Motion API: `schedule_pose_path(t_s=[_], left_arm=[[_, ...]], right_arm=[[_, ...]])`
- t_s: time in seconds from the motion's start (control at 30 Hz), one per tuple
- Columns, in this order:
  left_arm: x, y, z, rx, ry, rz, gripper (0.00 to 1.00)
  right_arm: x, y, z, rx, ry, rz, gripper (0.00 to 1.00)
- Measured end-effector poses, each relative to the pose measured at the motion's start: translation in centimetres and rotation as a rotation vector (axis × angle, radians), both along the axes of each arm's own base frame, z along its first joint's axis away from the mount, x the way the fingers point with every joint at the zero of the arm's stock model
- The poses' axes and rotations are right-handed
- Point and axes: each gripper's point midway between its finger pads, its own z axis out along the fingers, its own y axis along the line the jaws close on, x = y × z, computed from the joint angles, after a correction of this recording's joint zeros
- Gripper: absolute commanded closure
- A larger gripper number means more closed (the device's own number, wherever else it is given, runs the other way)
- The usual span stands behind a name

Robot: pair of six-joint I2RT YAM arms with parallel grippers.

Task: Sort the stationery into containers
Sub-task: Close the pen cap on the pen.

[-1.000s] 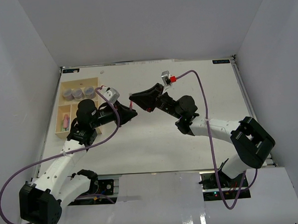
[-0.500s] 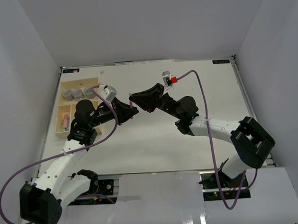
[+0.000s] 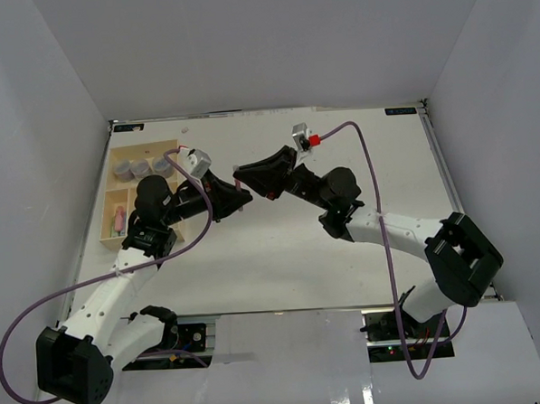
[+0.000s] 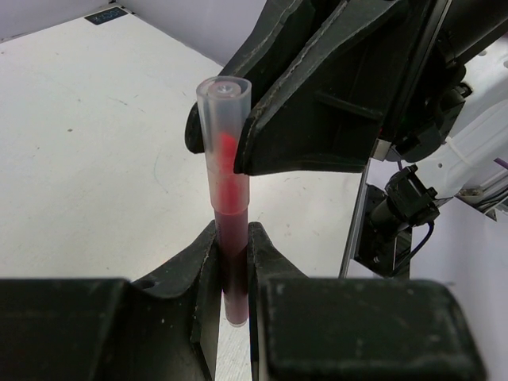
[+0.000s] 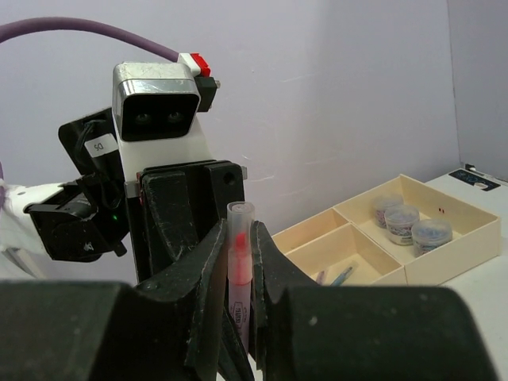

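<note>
A red marker [image 3: 239, 182] with a clear cap is held in the air between both grippers over the table's middle. My left gripper [image 3: 239, 196] is shut on its dark red barrel [image 4: 230, 262]. My right gripper [image 3: 244, 177] is shut on the clear cap end [image 5: 240, 254], and its black fingers [image 4: 317, 103] flank the cap in the left wrist view. The cream tray [image 3: 108, 198] lies at the far left. Three round pots [image 3: 140, 165] stand in its long section, and a pink pen [image 3: 119, 219] lies in a smaller one.
The left wrist camera [image 5: 155, 107] and the left gripper's body [image 5: 178, 214] fill the space just behind the marker. The tray [image 5: 468, 218] with its pots [image 5: 405, 222] and pens [image 5: 341, 275] sits to the right in that view. White walls enclose the table.
My left gripper has shifted slightly up and toward the back, still holding the marker at the right gripper. The right arm has barely moved.
</note>
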Motion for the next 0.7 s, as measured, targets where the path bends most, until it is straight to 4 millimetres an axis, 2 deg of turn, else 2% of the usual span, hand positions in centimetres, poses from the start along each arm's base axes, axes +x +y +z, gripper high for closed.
schedule_pose_path(t_s=[0.3,0.7], left_arm=[[0.4,-0.1,1.6,0.026,-0.042,-0.008,1.0],[0.2,-0.4,0.4,0.089,-0.011,-0.037,1.0]], right_arm=[[0.1,0.0,1.3,-0.095,-0.031,-0.007,0.92],[-0.2,-1.1,-0.2,-0.175,-0.012,-0.046,0.92]])
